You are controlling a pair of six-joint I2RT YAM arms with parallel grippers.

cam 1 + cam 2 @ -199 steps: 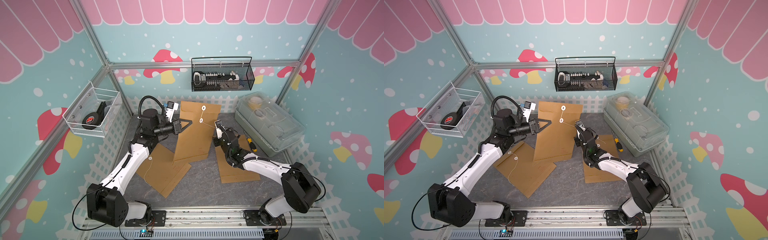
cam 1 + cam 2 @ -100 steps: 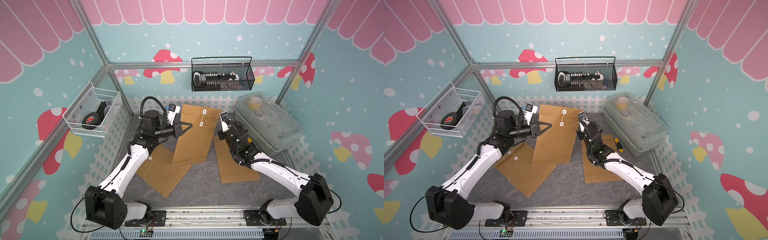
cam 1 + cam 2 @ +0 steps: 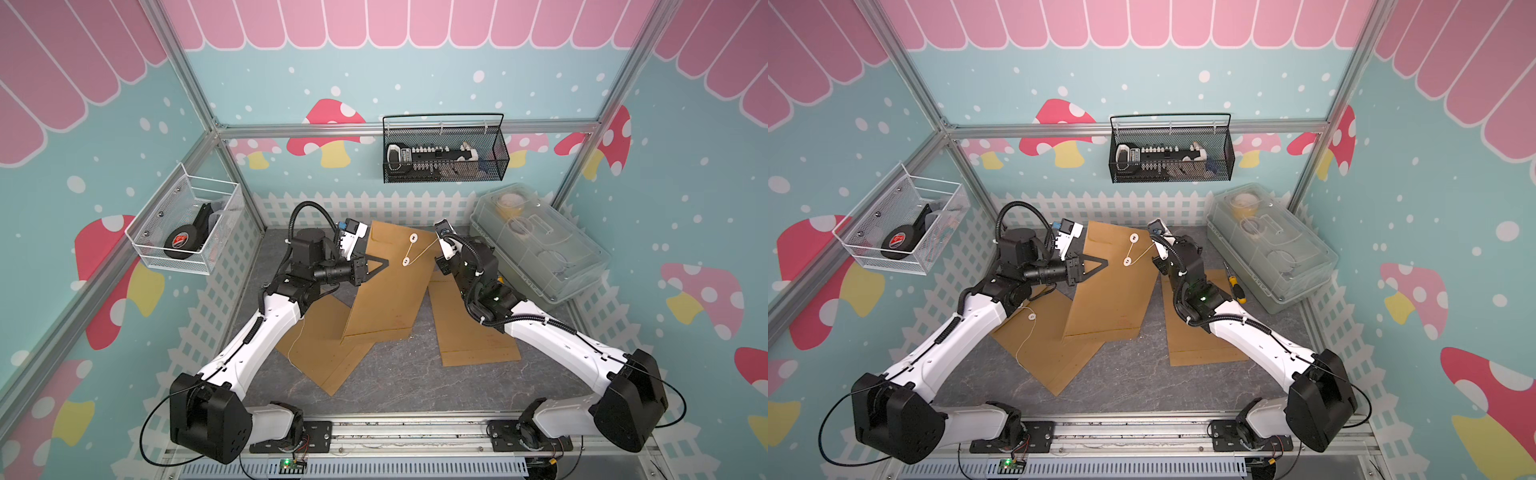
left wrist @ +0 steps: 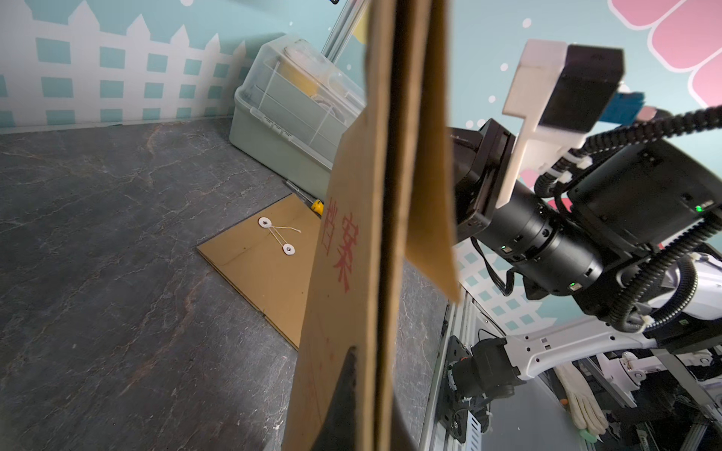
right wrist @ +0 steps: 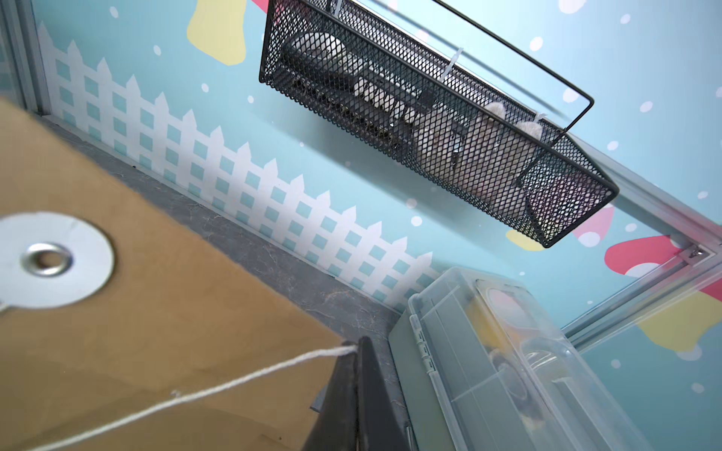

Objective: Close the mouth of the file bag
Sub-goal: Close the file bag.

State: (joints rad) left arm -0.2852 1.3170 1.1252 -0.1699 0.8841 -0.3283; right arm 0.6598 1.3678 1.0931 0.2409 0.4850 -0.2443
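The file bag (image 3: 386, 291) (image 3: 1113, 291) is a brown paper envelope, propped tilted with its mouth end raised toward the back. My left gripper (image 3: 384, 261) (image 3: 1104, 262) is shut on its left edge; in the left wrist view the bag (image 4: 351, 254) runs edge-on between the fingers (image 4: 347, 386). Two white discs (image 3: 413, 238) (image 3: 405, 261) sit near the mouth, with a white string (image 5: 234, 384) running between them and out to the right. My right gripper (image 3: 437, 240) (image 3: 1155, 245) (image 5: 357, 343) is shut on the string's end, just off the bag's right edge.
Two more brown file bags lie flat, one at the left (image 3: 328, 340) and one at the right (image 3: 469, 324) under the right arm. A clear plastic box (image 3: 536, 245) stands at the back right with a screwdriver (image 3: 1235, 286) beside it. A black mesh basket (image 3: 444, 153) and a white wire basket (image 3: 187, 224) hang on the walls.
The right arm has stretched out and carried its gripper up and back with the string. The left gripper has sunk a little, tilting the bag lower.
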